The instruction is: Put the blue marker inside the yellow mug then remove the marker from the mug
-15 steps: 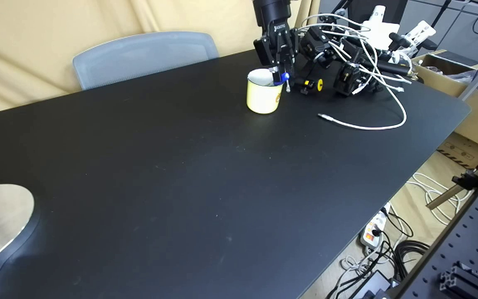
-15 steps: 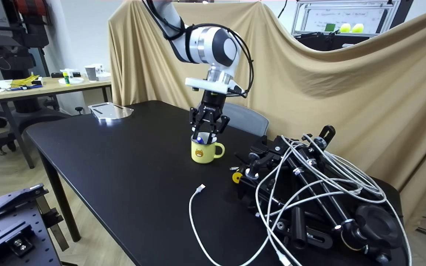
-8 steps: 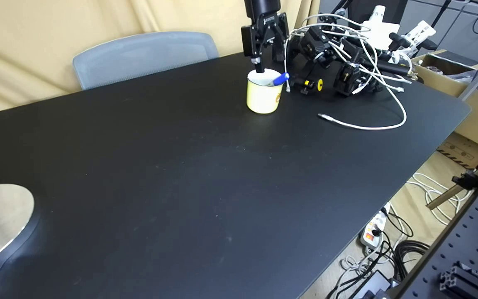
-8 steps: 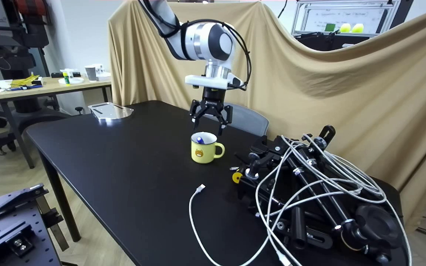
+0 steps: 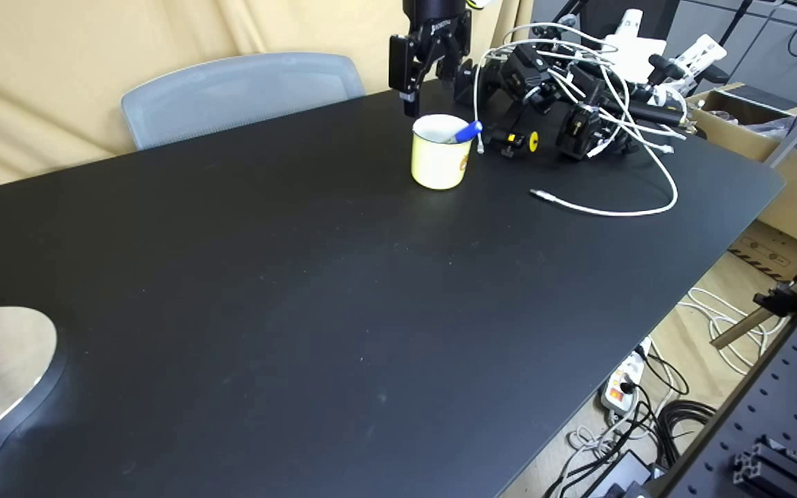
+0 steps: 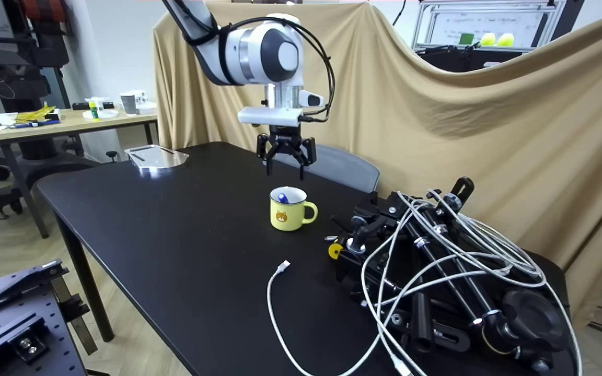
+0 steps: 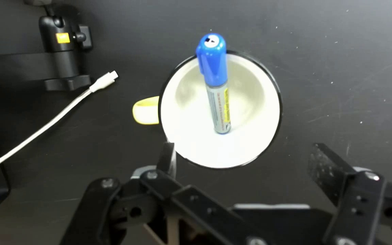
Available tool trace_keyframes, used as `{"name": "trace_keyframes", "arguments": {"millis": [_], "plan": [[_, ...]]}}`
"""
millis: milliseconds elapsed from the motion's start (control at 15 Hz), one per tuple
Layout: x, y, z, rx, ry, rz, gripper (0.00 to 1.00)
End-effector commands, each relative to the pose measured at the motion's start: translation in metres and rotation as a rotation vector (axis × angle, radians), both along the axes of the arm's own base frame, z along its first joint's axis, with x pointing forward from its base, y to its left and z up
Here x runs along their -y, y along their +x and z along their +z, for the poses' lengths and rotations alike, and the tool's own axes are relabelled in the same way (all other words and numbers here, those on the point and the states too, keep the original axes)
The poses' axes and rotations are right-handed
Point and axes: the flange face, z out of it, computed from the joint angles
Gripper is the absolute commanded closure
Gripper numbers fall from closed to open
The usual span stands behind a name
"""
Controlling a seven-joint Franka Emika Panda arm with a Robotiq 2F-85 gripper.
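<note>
The yellow mug [image 6: 289,220] stands upright on the black table with a small animal face on its side. Leaning inside it is the blue marker [image 7: 215,69], its blue cap above the rim and its pale end down on the mug floor. In an exterior view the marker cap [image 5: 468,132] pokes out over the rim on the cable side. My gripper [image 6: 285,172] hangs above the mug, apart from it. Its jaws are wide open with nothing between them. In the wrist view, one finger [image 7: 167,160] overlaps the mug's edge and the other [image 7: 330,172] lies off to the right.
Black clamp and stand parts with tangled white cables [image 6: 411,292] lie beside the mug on its handle side. One loose cable end [image 5: 544,196] reaches onto the table. A metal plate [image 6: 157,156] lies at the far end. A chair back [image 5: 243,97] stands behind the table.
One second ago the gripper was down at the mug rim around the marker. It has opened, let the marker go and risen clear. The marker now rests in the mug; the mug has stayed put.
</note>
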Motion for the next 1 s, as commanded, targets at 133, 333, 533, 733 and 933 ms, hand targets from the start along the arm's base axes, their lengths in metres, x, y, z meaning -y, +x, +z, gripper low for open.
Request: {"name": "trace_keyframes", "arguments": {"millis": [133, 333, 533, 733, 933], "plan": [[0.03, -0.078, 0.022, 0.085, -0.016, -0.082, 0.0], [0.04, -0.097, 0.017, 0.07, -0.042, -0.085, 0.0], [0.042, -0.106, 0.006, 0.058, -0.038, -0.075, 0.0], [0.041, -0.102, -0.004, 0.085, -0.01, -0.074, 0.0], [0.042, -0.094, -0.009, 0.122, 0.008, -0.079, 0.0]]}}
